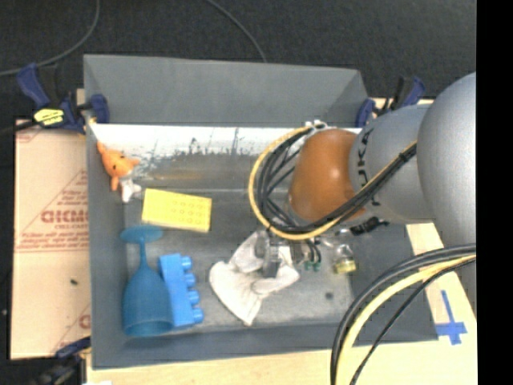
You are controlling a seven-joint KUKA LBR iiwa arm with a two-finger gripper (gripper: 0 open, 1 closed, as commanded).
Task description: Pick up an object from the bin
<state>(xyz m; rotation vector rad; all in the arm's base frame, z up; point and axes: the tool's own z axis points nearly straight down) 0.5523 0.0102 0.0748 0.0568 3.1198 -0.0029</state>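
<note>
My gripper (270, 261) is low in the bin's middle, right on top of a crumpled white cloth (239, 289). The cloth bunches up around the gripper's tip and spreads out to the lower left of it. The orange wrist cover above hides most of the gripper body. Just right of the gripper lie a small green piece (311, 257) and a small brass-coloured piece (345, 265); I cannot tell what they are.
A blue studded toy brick (181, 289) and a blue goblet (144, 291) on its side lie at the lower left. A flat yellow block (177, 210) sits left of centre. In the upper left corner is an orange toy fish (117, 165). The arm covers the bin's right side.
</note>
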